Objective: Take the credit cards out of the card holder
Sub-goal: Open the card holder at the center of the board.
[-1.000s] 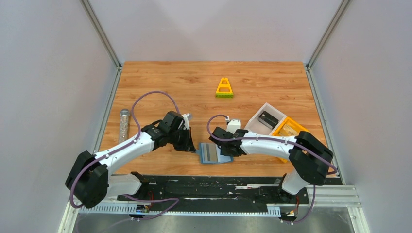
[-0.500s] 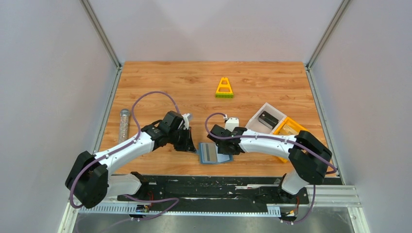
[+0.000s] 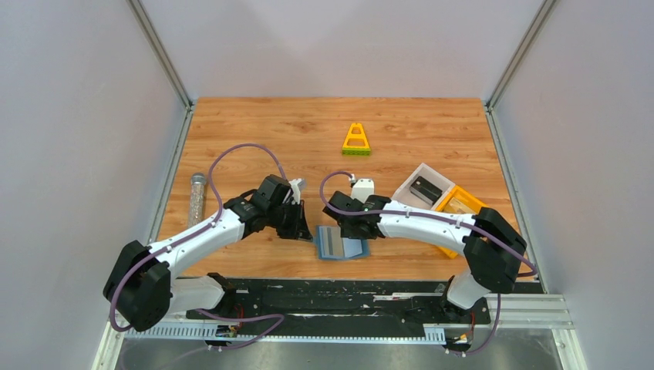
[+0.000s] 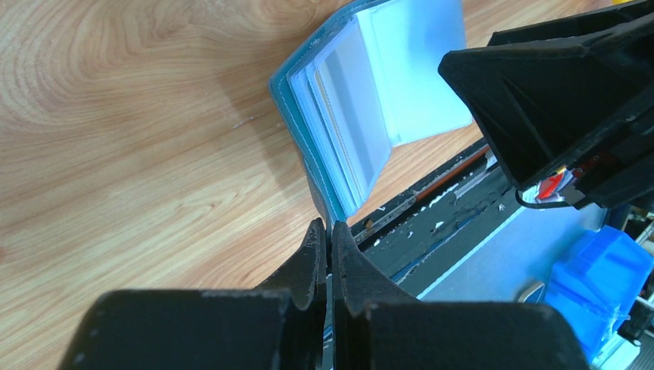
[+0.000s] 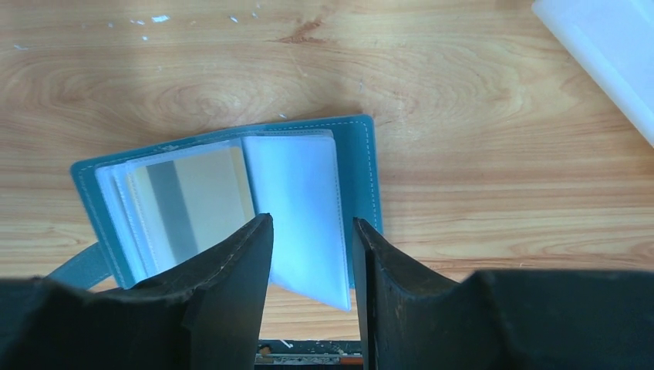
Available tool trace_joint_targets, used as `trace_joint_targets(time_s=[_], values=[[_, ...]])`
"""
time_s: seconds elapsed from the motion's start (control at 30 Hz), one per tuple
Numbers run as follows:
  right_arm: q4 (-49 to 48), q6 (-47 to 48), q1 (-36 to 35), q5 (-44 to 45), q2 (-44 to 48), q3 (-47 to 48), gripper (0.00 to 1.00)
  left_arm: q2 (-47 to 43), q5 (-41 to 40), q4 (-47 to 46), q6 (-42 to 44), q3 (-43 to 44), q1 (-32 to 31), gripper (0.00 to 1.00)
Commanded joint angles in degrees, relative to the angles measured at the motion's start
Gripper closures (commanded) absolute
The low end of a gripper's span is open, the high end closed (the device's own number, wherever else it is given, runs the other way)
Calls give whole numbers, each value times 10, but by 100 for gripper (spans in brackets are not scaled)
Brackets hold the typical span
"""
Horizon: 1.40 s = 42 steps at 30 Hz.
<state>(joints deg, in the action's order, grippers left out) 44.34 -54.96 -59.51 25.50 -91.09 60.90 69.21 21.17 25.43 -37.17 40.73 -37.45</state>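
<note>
Slate-blue card holder point(image 5: 364, 173), pinched by the closed left hand point(image 4: 329, 228), may lift if the parted right hand point(image 5: 310, 225) snags a sleeve point(image 5: 293, 177)

Bright, even overhead light; top view sharp, soft short shadows on desk point(image 3: 254, 127). Left wrist view: left pincer point(image 4: 327, 231) dark, blurred up close; clear sleeves of card holder point(image 4: 370, 108) washed pale by glare. Right wrist view: right pincer point(image 5: 312, 231) out of focus, desk grain crisp beyond.
</note>
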Motion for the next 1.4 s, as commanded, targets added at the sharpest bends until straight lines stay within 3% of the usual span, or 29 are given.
trace_joint_targets(time_s=[0.0,0.23,0.6,1.37], values=[[22,11,-7,26,7,44,57,-14,11,-19,-2,22,1,100],[-23,39,-10,-8,18,51,66,-15,11,-20,-3,19,1,100],[-191,52,11,-136,14,-34,50,-20,11,-22,-3,12,1,100],[-268,43,24,-206,-15,-86,38,-21,7,-21,1,8,1,100]])
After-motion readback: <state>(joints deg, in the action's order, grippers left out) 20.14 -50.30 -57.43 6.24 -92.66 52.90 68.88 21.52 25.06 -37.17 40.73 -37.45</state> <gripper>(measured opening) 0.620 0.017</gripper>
